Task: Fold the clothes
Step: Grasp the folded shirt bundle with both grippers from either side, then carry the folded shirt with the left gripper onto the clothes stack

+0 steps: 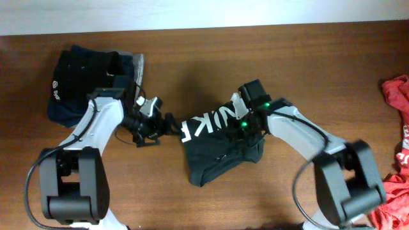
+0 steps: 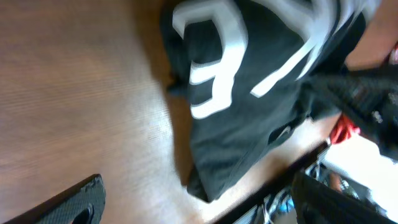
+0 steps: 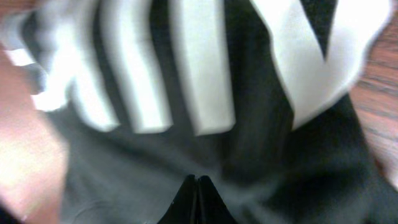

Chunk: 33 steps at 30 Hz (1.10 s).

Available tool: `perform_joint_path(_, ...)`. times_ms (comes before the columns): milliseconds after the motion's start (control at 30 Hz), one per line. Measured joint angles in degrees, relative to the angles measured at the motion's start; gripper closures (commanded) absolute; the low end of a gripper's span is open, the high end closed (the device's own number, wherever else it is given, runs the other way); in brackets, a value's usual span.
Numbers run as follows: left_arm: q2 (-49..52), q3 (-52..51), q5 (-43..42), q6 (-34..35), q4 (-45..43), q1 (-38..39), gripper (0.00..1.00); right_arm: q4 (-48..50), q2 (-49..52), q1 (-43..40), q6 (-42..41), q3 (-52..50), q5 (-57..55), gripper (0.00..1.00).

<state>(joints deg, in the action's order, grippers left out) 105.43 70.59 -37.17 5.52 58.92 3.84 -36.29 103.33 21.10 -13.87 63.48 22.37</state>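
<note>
A black shirt [image 1: 217, 147] with large white letters lies crumpled at the table's middle. It also shows in the left wrist view [image 2: 249, 118] and fills the right wrist view [image 3: 205, 124]. My left gripper [image 1: 167, 125] is open and empty, just left of the shirt's left edge; in the left wrist view [image 2: 199, 190] its fingers are wide apart over the wood. My right gripper [image 1: 246, 126] is over the shirt's upper right part. In the right wrist view [image 3: 196, 185] its fingertips are shut together against the black cloth, with no fold visible between them.
A pile of folded dark clothes [image 1: 89, 80] lies at the back left, behind my left arm. Red garments lie at the right edge [image 1: 397, 96] and at the front right corner [image 1: 395, 204]. The brown wooden table [image 1: 192, 57] has a white wall along its far edge.
</note>
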Motion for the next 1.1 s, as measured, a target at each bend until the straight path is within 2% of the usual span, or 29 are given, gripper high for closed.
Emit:
perform_joint_path(67,0.0,-5.8,-2.2,0.5,-5.5,1.1,0.05,0.1,3.9,-0.4,-2.1,0.0,-0.4,0.96)
perform_joint_path(233,-0.9,-16.7,-8.7,5.9,-21.8,3.1,0.04,-0.9,4.5,-1.5,-5.3,0.2,1.2,0.96)
perform_joint_path(333,-2.1,-21.9,-13.0,13.2,-36.3,7.0,0.04,-1.0,4.5,-1.6,-5.8,0.2,1.5,0.96)
perform_joint_path(367,-2.1,-22.6,-13.7,15.0,-38.8,8.1,0.04,-1.0,4.5,-1.6,-5.9,0.2,1.5,0.96)
perform_joint_path(400,-2.2,-24.1,-14.5,17.9,-43.9,10.1,0.01,-1.1,4.5,-1.6,-5.9,0.2,1.5,0.96)
perform_joint_path(533,-2.5,-25.7,-13.7,24.4,-50.5,16.0,0.04,-1.2,4.5,-1.6,-5.9,0.2,1.5,0.96)
perform_joint_path(567,-2.6,-25.7,-13.4,25.0,-50.6,16.6,0.16,-1.2,4.5,-1.6,-5.9,0.2,1.5,0.96)
perform_joint_path(600,-2.9,-25.7,-12.1,26.4,-50.9,17.8,0.33,-1.2,4.5,-1.6,-5.8,0.2,1.5,0.96)
perform_joint_path(633,-3.0,-25.7,-10.4,27.4,-51.0,18.3,0.64,-1.2,4.5,-1.6,-5.9,0.2,1.5,0.96)
perform_joint_path(667,-2.9,-26.1,-8.6,28.0,-51.3,19.0,0.76,-1.3,4.5,-1.6,-5.8,0.2,1.5,0.96)
perform_joint_path(700,-2.8,-26.4,-7.3,28.4,-51.4,19.3,0.95,-1.4,4.5,-1.6,-5.9,0.2,1.6,0.96)
perform_joint_path(733,-2.5,-26.9,-4.7,28.7,-51.3,19.7,0.99,-1.6,4.5,-1.6,-5.8,0.2,1.7,0.96)
perform_joint_path(833,-1.9,-27.3,-3.3,28.7,-51.4,19.8,0.99,-3.4,4.5,-1.6,-5.7,0.3,2.3,0.96)
perform_joint_path(933,-1.9,-26.9,-4.0,24.6,-49.9,19.1,1.0,-7.0,3.2,-1.7,-5.3,0.2,2.1,0.96)
perform_joint_path(1000,-1.9,-25.3,-4.2,19.9,-44.7,17.7,0.99,-9.1,-0.1,-1.7,-5.1,-0.1,1.8,0.96)
perform_joint_path(1100,-1.9,-19.8,-3.4,12.1,-31.5,14.0,0.99,-11.3,-10.0,-1.7,-5.1,-0.1,1.0,0.96)
